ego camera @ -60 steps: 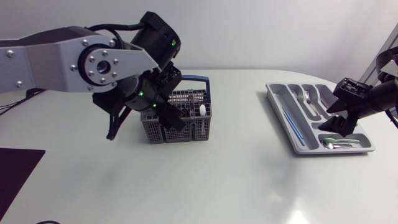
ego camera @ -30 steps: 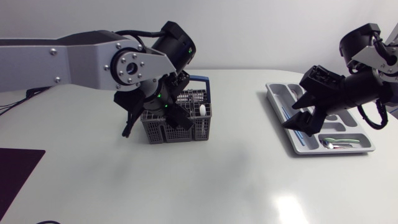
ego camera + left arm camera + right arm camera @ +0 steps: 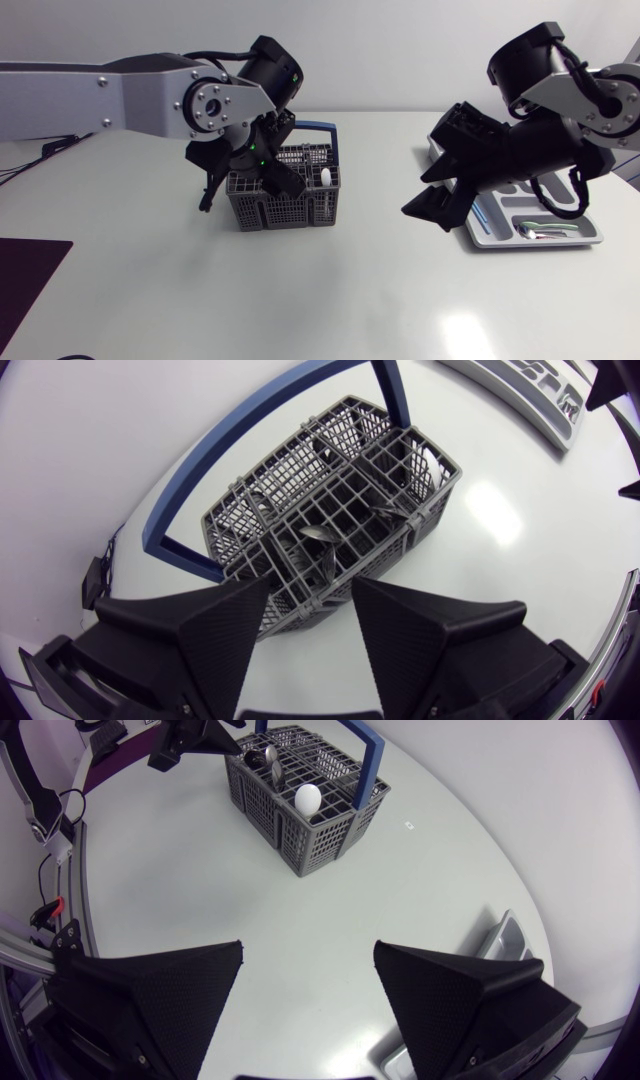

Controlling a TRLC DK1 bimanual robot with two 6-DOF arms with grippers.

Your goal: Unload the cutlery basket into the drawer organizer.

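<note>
1. Head view: left claw [image 3: 252,180] sits low over the near-left end of the cutlery basket [image 3: 292,203], fingers spread, nothing in them. Right claw [image 3: 432,192] hangs over the desk [image 3: 330,290] between basket and drawer organizer [image 3: 590,236], also spread and empty. The organizer is behind the right claw, partly hidden by its arm. The white-tipped piece [image 3: 325,178] stands at the basket end facing the right claw.
2. Left wrist view: the basket [image 3: 330,510] is just ahead of the open claw [image 3: 310,595], with its near corner between the fingertips. A metal spoon [image 3: 316,536] leans in a cell just ahead. The blue handle [image 3: 390,390] arches over the far side. Organizer corner [image 3: 520,380] is well beyond.
3. Right wrist view: claw [image 3: 308,955] is wide open and the basket [image 3: 305,805] is well ahead of it. The white-tipped piece [image 3: 307,797] is in the nearest cells and metal spoon bowls are further back. An organizer edge [image 3: 495,935] is beside one finger.
4. My read: the step is picking one piece.
   - Centre the left claw on one stem.
   - Come straight down, clear of the grid walls and blue handle.
   - Pinch high and lift vertically so the basket doesn't drag.
   - Keep the right claw out until the left is clear.
</note>
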